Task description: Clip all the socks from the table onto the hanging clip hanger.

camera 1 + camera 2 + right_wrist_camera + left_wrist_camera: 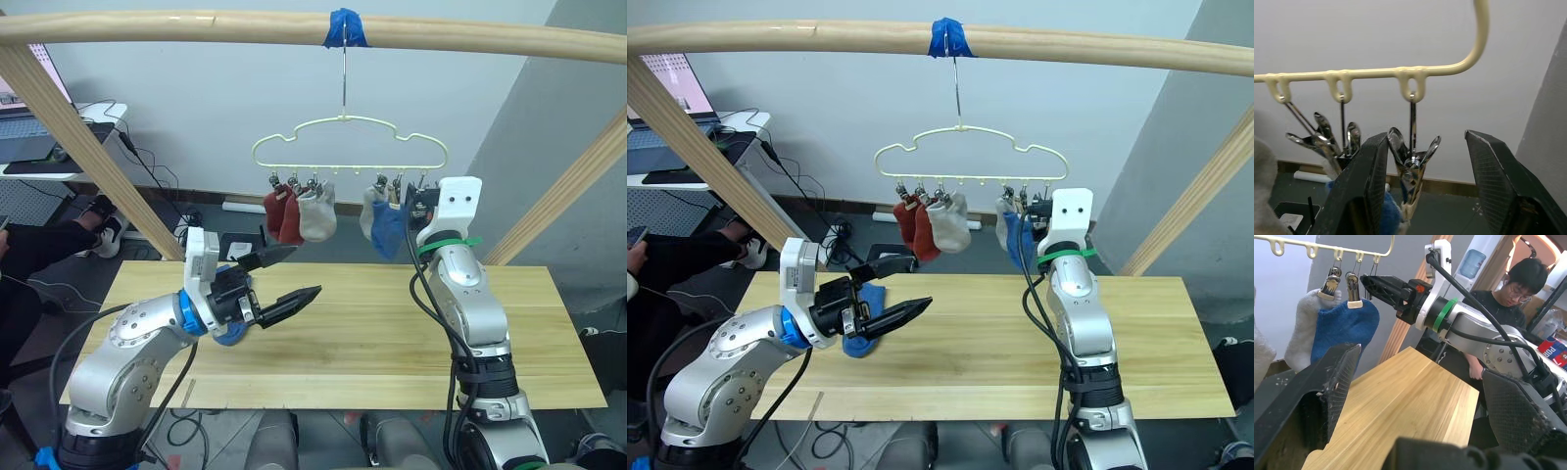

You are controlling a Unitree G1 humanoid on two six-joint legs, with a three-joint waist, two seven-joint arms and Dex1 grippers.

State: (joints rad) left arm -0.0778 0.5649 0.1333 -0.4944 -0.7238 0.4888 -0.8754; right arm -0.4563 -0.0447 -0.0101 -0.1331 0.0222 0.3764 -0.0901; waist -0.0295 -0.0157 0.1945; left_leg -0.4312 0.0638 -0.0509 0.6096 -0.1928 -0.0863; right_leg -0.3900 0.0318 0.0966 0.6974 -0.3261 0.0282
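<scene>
Both pincers stand with their black fingers apart and hold nothing. Seen from the head camera, the left gripper [279, 277] hovers well above the long light wooden plank table [372, 333], its two pointed fingers spread, with the last blue knit ankle sock [862, 333] lying on the boards below and behind it. The right gripper [419, 208] is raised to the far end of the thin pale yellow-green wire clip hanger [348, 142], which hangs by its metal hook from a thick wooden rail [196, 27] marked with blue tape [347, 27]. Five socks look clipped: two rust red socks [282, 215] and a light grey sock [317, 215] at one end, another grey sock [369, 211] and a blue sock [389, 227] at the other. From the left wrist, the grey and blue pair hang from silver clips, with the right arm reaching toward them and a seated person [1508, 298] beyond. From the right wrist, the open fingers [1364, 191] bracket the end silver clip [1411, 169], which appears empty. By my reckoning one sock remains.
</scene>
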